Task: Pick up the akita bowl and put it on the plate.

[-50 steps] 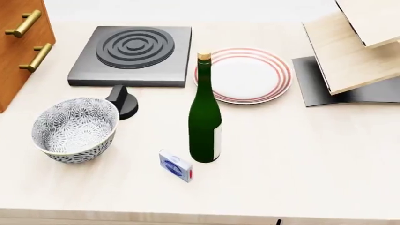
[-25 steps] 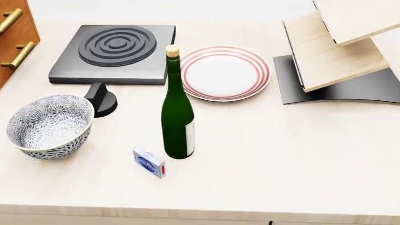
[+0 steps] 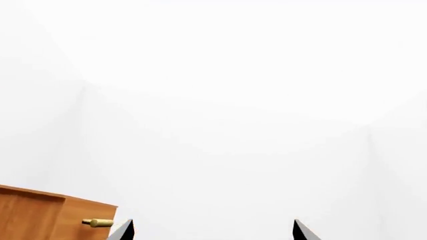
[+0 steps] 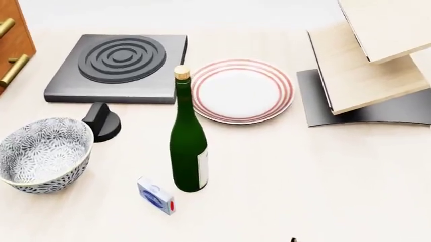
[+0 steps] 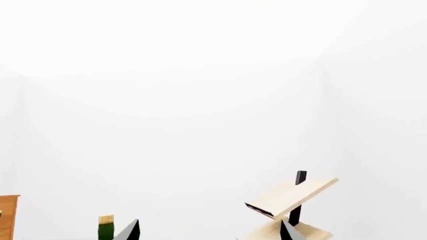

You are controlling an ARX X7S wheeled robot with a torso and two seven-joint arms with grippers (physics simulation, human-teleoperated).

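Note:
The akita bowl [image 4: 42, 155], white with a dense grey-blue floral pattern, stands upright at the table's near left. The plate [image 4: 243, 91], white with red rings, lies flat farther back, right of centre. A green bottle [image 4: 189, 151] stands between them. Neither gripper shows in the head view. In the left wrist view the left gripper [image 3: 212, 234] is open, its two dark tips wide apart against a white wall. The right gripper [image 5: 209, 234] is likewise open with nothing between its tips. Neither wrist view shows the bowl or the plate.
A dark square stove burner [image 4: 120, 65] lies behind the bowl, a black knob [image 4: 101, 121] in front of it. A small blue-and-white box [image 4: 156, 195] lies near the bottle. A wooden rack [image 4: 377, 60] on a dark base fills the right. A wooden cabinet [image 4: 10, 40] stands far left.
The head view has shifted: everything on the table slid left and then slightly down in the picture. The objects keep their places relative to each other.

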